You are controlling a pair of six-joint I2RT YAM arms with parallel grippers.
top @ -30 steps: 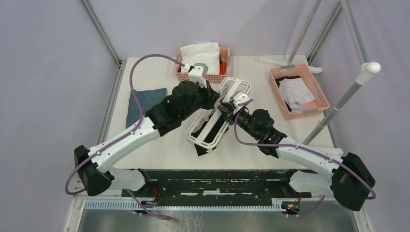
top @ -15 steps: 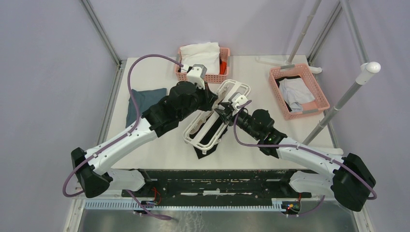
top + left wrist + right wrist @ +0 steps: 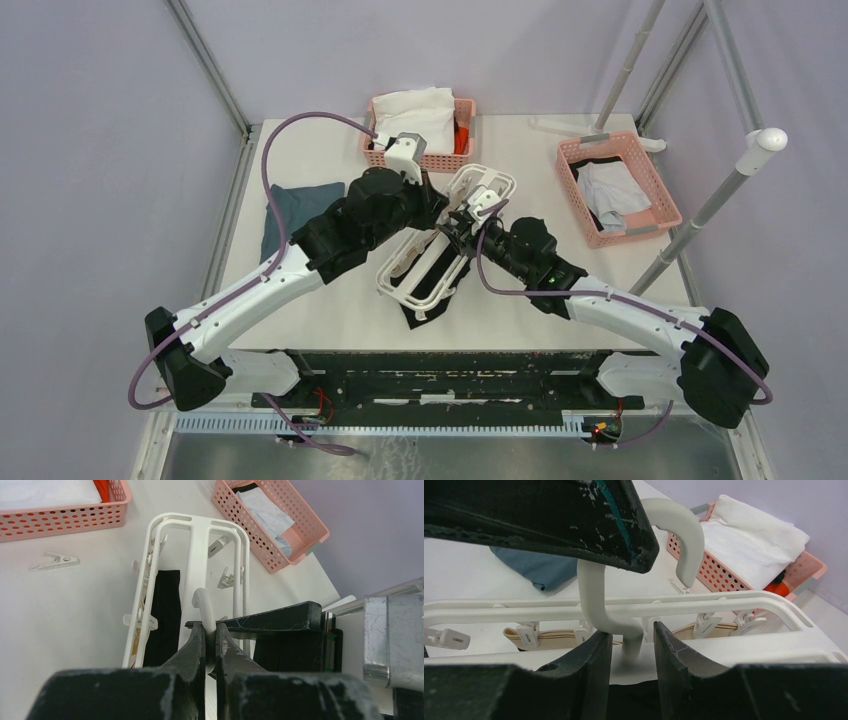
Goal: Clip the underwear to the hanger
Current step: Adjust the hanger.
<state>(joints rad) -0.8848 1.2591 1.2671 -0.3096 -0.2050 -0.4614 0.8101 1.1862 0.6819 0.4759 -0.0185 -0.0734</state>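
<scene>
Our left tool (image 3: 209, 630) is pinched tight on the stem of the hook (image 3: 205, 602), which we judge keeps the hanger (image 3: 192, 517) tilted up off the worktop (image 3: 330, 300). Our right tool (image 3: 633, 642) stands spread, a finger on each side of that same stem and seemingly gripping nothing. The underwear (image 3: 167, 605) hangs beneath the frame with clips (image 3: 528, 636) on its tan waistband. Both tools crowd the one hook, while a pink basket (image 3: 578, 195), a blue-grey cloth (image 3: 295, 215) and a loose clip (image 3: 56, 560) lie well apart.
</scene>
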